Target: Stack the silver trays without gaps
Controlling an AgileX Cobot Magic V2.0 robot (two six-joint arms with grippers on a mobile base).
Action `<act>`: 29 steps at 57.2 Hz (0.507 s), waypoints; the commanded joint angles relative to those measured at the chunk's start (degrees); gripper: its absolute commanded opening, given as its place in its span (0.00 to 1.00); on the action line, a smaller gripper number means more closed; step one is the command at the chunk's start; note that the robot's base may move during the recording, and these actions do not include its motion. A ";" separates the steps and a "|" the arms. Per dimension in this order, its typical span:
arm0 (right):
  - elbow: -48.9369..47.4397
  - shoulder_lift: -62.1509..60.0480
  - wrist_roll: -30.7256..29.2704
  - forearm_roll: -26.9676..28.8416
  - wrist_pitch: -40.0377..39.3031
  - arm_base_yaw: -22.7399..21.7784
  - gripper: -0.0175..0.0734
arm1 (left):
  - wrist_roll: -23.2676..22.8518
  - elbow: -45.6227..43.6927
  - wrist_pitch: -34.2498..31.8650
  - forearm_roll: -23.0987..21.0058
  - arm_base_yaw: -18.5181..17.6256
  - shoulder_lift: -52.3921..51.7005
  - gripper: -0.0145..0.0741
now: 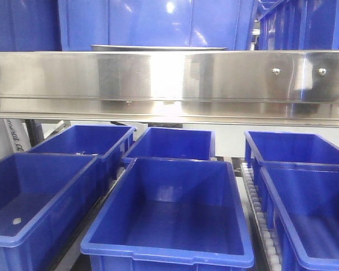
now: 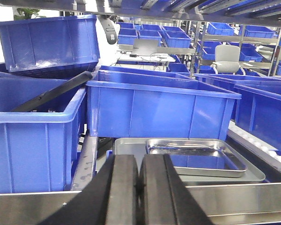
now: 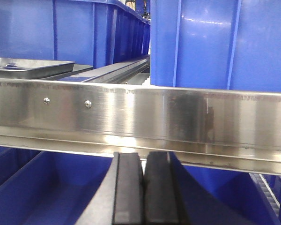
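Observation:
Two silver trays lie on the upper shelf in the left wrist view. The shiny upper tray [image 2: 196, 157] rests inside the duller lower tray [image 2: 131, 147], shifted to the right, so a strip of the lower one shows on the left. My left gripper [image 2: 139, 161] is shut and empty, just in front of the trays at the shelf's front rail. The right wrist view catches a tray rim [image 3: 28, 65] at the upper left. My right gripper [image 3: 143, 157] is shut and empty, below the steel rail. Only a thin tray edge [image 1: 141, 48] shows in the front view.
A steel rail [image 1: 169, 76] runs across the shelf front. Blue plastic bins [image 1: 169, 214] fill the lower level, and more blue bins [image 2: 159, 110] stand right behind and to the left of the trays. A roller track [image 1: 260, 214] runs between the lower bins.

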 commanded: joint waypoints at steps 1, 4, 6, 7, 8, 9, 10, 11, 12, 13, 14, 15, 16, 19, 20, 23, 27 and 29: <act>-0.06 -0.39 1.45 -0.44 -1.48 0.24 0.10 | -0.42 0.09 -0.73 -0.33 0.13 -0.28 0.15; -0.06 -0.39 2.83 -0.44 -1.48 0.24 0.10 | -0.42 0.09 -0.73 -0.33 0.13 -0.28 0.15; -0.06 -0.39 2.96 -0.44 -1.48 0.24 0.10 | -0.42 0.09 -0.73 -0.33 0.13 -0.28 0.15; -0.06 -0.39 2.96 -0.44 -1.48 0.24 0.10 | -0.42 0.09 -0.73 -0.33 0.13 -0.28 0.15; -0.06 -0.39 2.96 -0.44 -1.48 0.24 0.10 | -0.42 0.09 -0.73 -0.33 0.13 -0.28 0.15; -0.06 -0.39 2.96 -0.54 -1.48 0.24 0.10 | -0.42 0.09 -0.73 -0.33 0.13 -0.28 0.15; -0.06 -0.39 2.96 -0.85 -1.48 0.24 0.10 | -0.42 0.09 -0.73 -0.33 0.13 -0.28 0.15; -0.06 -0.39 2.96 -0.98 -1.48 0.24 0.10 | -0.42 0.09 -0.73 -0.33 0.13 -0.28 0.15; -0.06 -0.39 2.96 -1.14 -1.48 0.24 0.10 | -0.42 0.09 -0.73 -0.33 0.13 -0.28 0.15; -0.06 -0.39 2.96 -1.56 -1.48 0.24 0.10 | -0.42 0.09 -0.73 -0.33 0.13 -0.28 0.15; -0.06 -0.39 2.96 -1.56 -1.48 0.24 0.10 | -0.42 0.09 -0.73 -0.33 0.13 -0.28 0.15; -0.06 -0.39 2.96 -1.69 -1.48 0.24 0.10 | -0.42 0.09 -0.73 -0.33 0.13 -0.28 0.15; -0.06 -0.39 2.96 -1.69 -1.48 0.24 0.10 | -0.42 0.09 -0.73 -0.33 0.13 -0.28 0.15; -0.06 -0.39 2.96 -1.69 -1.48 0.24 0.10 | -0.42 0.09 -0.73 -0.33 0.13 -0.28 0.15; -0.06 -0.39 2.96 -1.70 -1.48 0.14 0.10 | -0.42 0.09 -0.73 -0.33 0.13 -0.28 0.15; -0.06 -0.39 2.96 -1.70 -1.48 0.14 0.10 | -0.42 0.09 -0.73 -0.33 0.13 -0.28 0.15; -0.06 -0.39 2.96 -1.70 -2.11 -0.49 0.10 | -0.42 0.09 -0.73 -0.33 0.13 -0.28 0.15; -0.06 -0.39 2.96 -1.70 -2.39 -1.00 0.10 | -0.42 0.09 -0.73 -0.33 0.13 -0.28 0.15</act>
